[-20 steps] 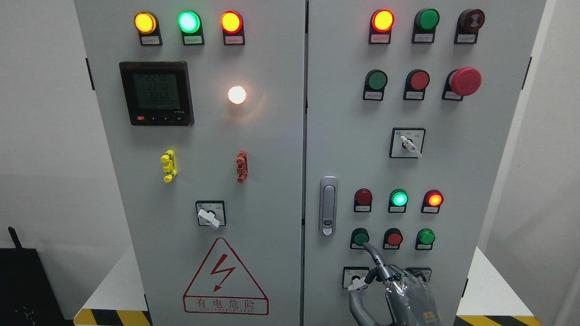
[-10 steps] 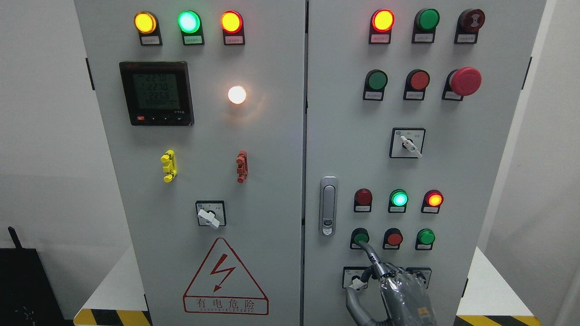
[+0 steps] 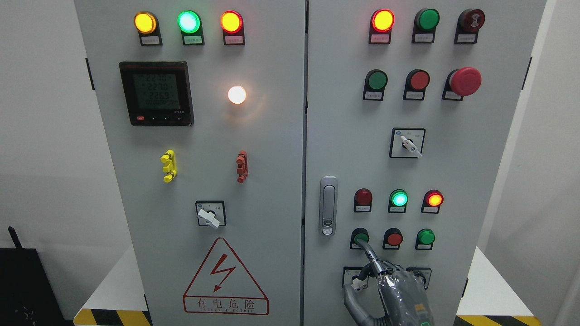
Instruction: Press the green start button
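Observation:
The green start button (image 3: 360, 234) is at the left of the lower button row on the right cabinet door (image 3: 344, 136). My right hand (image 3: 390, 281), grey and wrapped in clear film, rises from the bottom edge just below it. Its index finger (image 3: 368, 250) points up and left, and the tip touches the button's lower edge. The other fingers are curled and hold nothing. The hand hides part of a selector switch (image 3: 351, 277) below. The left hand is out of view.
A red button (image 3: 394, 238) and a second green button (image 3: 425, 237) sit right of the target. Indicator lamps (image 3: 399, 198) are above, the door latch (image 3: 328, 206) to the left. A red emergency stop (image 3: 466, 81) is at the upper right.
My right hand has moved slightly up and to the left. The index fingertip has gone from just below the green button to touching it.

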Available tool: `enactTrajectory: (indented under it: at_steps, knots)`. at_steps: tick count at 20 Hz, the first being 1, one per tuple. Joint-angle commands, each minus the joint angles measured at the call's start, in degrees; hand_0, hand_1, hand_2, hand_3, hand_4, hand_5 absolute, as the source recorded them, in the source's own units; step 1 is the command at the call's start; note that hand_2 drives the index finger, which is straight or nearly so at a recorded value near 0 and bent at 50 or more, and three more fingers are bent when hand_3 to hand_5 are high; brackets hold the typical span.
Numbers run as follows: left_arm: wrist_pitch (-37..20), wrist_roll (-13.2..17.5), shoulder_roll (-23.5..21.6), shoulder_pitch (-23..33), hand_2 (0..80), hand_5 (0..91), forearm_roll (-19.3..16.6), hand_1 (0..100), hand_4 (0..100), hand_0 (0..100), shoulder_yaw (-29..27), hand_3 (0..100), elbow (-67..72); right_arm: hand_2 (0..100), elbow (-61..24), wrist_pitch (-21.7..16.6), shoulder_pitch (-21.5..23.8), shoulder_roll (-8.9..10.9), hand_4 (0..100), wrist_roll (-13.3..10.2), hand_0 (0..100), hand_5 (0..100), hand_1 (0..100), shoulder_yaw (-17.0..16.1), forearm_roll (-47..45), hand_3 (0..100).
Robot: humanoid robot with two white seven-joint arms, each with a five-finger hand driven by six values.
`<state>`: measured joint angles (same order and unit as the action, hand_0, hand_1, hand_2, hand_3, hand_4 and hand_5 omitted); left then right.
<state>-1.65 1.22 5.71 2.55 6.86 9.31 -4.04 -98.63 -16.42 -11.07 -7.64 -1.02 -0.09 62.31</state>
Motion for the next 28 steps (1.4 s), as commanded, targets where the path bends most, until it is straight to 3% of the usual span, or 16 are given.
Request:
enactTrajectory:
  at_steps: [1,28]
  knots:
    - [-0.02,0.01,0.00,0.00,0.0,0.0,0.00,56,0,12,0.00,0,0.00,0,1.60,0.33,-0.62,0.00,61,-0.03,59,52,31,-1.84,0.00,61]
    - [-0.02,0.01,0.00,0.00,0.0,0.0,0.00,56,0,12,0.00,0,0.00,0,2.22,1.12,-1.50,0.00,61,0.23,59,52,31,-1.76,-0.17,62]
